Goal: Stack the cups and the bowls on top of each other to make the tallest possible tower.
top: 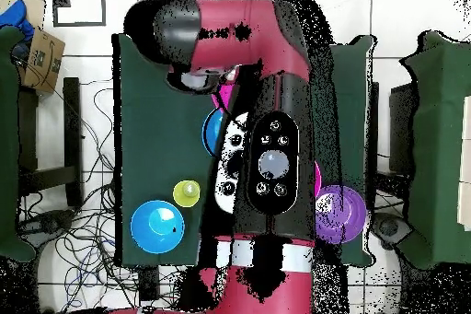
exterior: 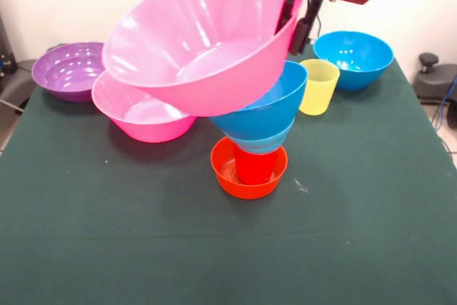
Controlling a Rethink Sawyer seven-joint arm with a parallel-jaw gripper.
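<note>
The gripper [exterior: 294, 16] pinches the rim of a large pink bowl [exterior: 200, 48], holding it tilted just over the tower [exterior: 255, 137] below, seemingly to cap it.

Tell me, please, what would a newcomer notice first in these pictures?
First, the big pink bowl, tilted steeply and held by its rim at the gripper, above the tower at mid-table. The tower rises from an orange bowl through a red cup to a large blue bowl. In the overhead view, the arm hides most of this.

Bare table [exterior: 107, 248] before tower [exterior: 250, 155]
</note>
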